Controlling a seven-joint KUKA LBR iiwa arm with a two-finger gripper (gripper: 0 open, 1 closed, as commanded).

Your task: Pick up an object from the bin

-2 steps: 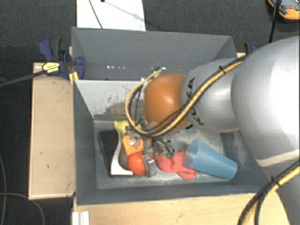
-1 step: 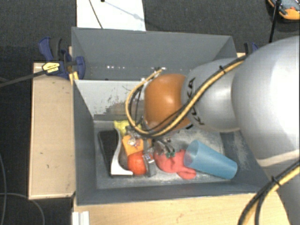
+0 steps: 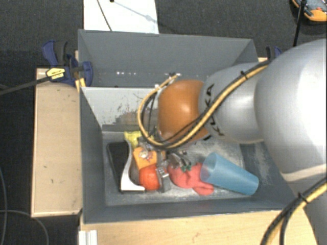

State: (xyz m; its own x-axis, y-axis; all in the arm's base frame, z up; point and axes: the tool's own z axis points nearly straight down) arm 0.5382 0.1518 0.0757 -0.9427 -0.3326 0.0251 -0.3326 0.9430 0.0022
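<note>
Red ball point(image 3: 148, 178) beside hand point(image 3: 164, 179), blue cup point(image 3: 230, 176) mouth leftward

Setting, seen from above. The floor point(image 3: 30, 14) is a dark, finely textured covering, like carpet, which takes up the upper corners and the left margin. A white sheet point(image 3: 130, 6) lies flat on it just behind the grey metal bin point(image 3: 163, 52), and a thin dark wire point(image 3: 102, 11) crosses the sheet's left part. A black cable point(image 3: 23, 83) runs in over the floor from the left edge. In the upper right corner lies a small orange-and-black device point(image 3: 309, 6), with a slender dark rod point(image 3: 301, 14) beside it. Light falls from above: a row of small bright glints point(image 3: 122, 73) marks the bin's rear wall.
</note>
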